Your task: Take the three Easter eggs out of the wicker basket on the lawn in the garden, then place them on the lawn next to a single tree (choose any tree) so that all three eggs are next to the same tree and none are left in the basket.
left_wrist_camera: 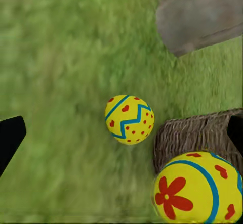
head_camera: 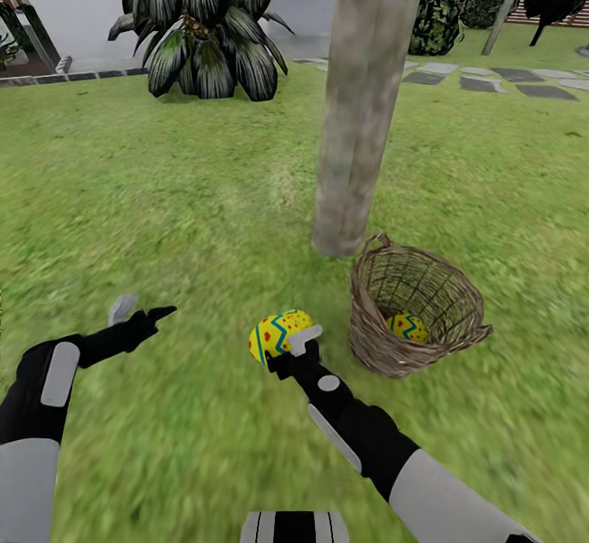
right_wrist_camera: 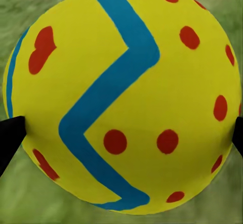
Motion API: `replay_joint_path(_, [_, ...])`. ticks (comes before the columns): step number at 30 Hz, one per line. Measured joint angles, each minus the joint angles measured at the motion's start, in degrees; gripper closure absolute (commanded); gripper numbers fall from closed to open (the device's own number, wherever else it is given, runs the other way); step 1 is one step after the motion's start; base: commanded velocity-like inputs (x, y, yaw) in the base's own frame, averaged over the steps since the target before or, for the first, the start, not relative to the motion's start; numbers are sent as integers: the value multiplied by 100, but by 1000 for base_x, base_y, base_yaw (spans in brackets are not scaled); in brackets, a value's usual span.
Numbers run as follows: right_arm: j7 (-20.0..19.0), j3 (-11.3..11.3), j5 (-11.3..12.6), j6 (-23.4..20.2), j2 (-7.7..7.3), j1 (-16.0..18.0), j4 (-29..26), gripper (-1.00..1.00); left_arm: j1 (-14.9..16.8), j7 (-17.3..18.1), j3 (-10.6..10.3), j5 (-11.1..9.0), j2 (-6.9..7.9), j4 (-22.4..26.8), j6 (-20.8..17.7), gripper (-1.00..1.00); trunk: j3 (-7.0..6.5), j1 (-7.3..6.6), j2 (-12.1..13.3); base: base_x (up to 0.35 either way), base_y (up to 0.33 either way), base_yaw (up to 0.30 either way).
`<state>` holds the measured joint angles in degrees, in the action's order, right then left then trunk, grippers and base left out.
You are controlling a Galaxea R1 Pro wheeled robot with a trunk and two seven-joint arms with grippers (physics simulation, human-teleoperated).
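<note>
You hold one Easter egg (head_camera: 281, 334) in the right pincer (head_camera: 288, 343), low and centre in the head view, above the lawn (head_camera: 164, 199); the pincer is closed on it, and in the right wrist view the egg (right_wrist_camera: 124, 95) sits between the two dark fingertips (right_wrist_camera: 10, 138) at the frame's side edges; the left pincer (head_camera: 141, 311) hangs open and empty at lower left; the wicker basket (head_camera: 425, 338) stands at centre right, just beside the foot of the tree (head_camera: 360, 118), with another egg (head_camera: 406, 327) still inside

The left wrist view shows an egg (left_wrist_camera: 129, 119) lying on the grass in mid-frame, near the basket wall (left_wrist_camera: 197, 133) and the trunk (left_wrist_camera: 202, 16), so I judge this is the second of three to set down; lower the held egg until it touches the grass before you let go, close to the trunk's base and beside the egg already down, well clear of the basket rim so it cannot roll back in; release slowly, since an egg will roll on any slope

The held egg's long axis runs roughly across the head view, tilted a little up to the right; which end is the narrower I cannot tell
</note>
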<state>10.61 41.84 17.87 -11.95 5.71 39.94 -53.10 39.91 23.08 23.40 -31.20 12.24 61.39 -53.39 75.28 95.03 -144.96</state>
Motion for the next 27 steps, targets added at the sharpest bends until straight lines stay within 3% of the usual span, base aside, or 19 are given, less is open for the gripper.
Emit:
replay_joint_path(2, [-2, 17, 6, 63, 9, -9, 128, 100, -11, 22, 14, -31, -1, -512, 7, -100, 0, -1, 0, 158, 259, 0])
replay_joint_path(8, [1, 22, -11, 421, 5, -37, 463, 100, -13, 214, 24, 21, 41, -1025, 19, -100, 0, -1, 0, 175, 271, 0])
replay_joint_path(21, [7, 35, -54, 511, 31, -142, 884, 100, -13, 221, 15, 27, 0, -1550, 64, -100, 0, -3, 0, 277, 179, 0])
replay_joint_path(25, [27, -11, -57, 826, 380, -118, 1460, 100, -13, 228, 15, -11, 0, -1566, 59, -100, 0, -2, 0, 222, 10, 0])
replay_joint_path(27, [43, -19, -39, 855, 428, 12, 1654, 100, -13, 230, 15, -16, -1, -1569, 58, -100, 0, 0, 0, 34, 1, 0])
